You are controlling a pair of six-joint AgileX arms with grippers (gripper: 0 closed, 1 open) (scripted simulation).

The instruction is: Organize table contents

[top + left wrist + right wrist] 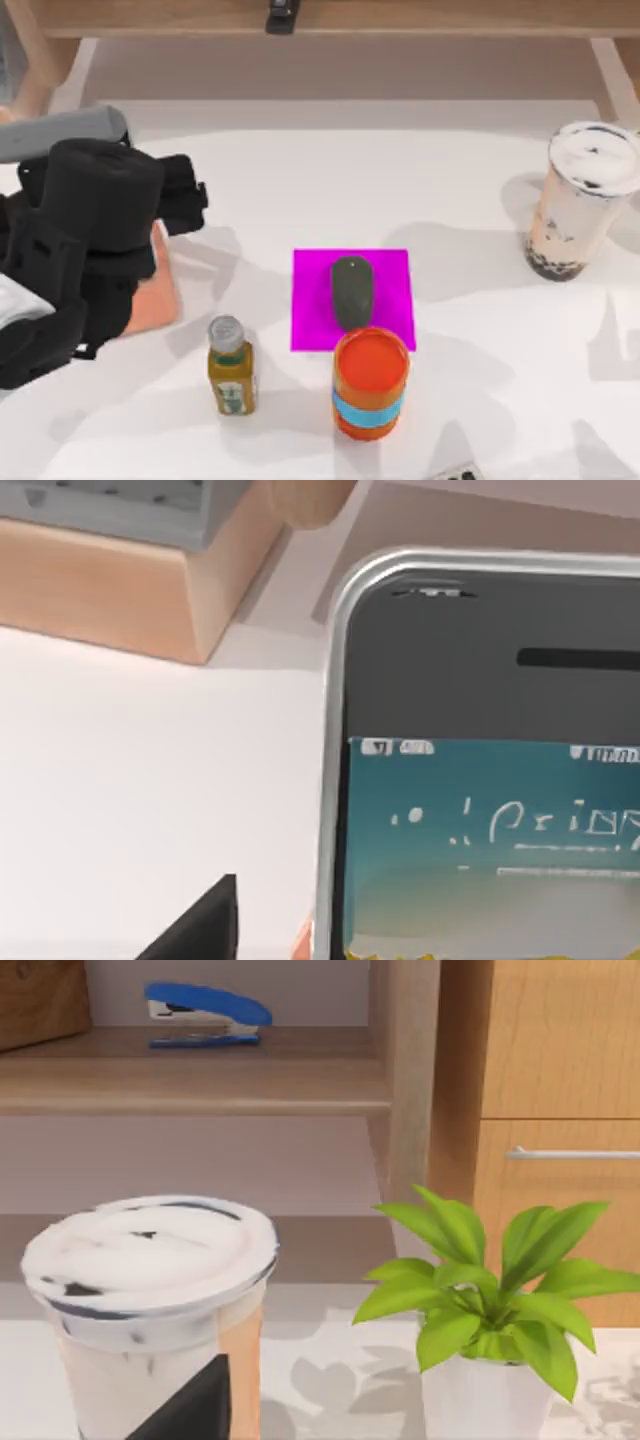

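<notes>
A dark grey mouse (351, 291) lies on a magenta mat (385, 275) in the middle of the white table (480, 340). The lidded milk-tea cup (580, 200) with dark pearls stands upright at the right. In the right wrist view the cup (150, 1290) is very close, with a dark part of my right gripper (195, 1405) in front of it. My left arm (90, 240) hangs over a salmon pad (160, 290) at the left. The white-edged smartphone (480, 780) is very near in the left wrist view, beside a dark part of my left gripper (190, 925).
An orange can with a blue band (371, 385) stands just in front of the mouse, and a small amber bottle (231, 366) stands left of it. A wooden shelf (400, 15) runs along the back. A potted plant (480, 1340) stands beside the cup, and a blue stapler (205, 1015) lies on the shelf.
</notes>
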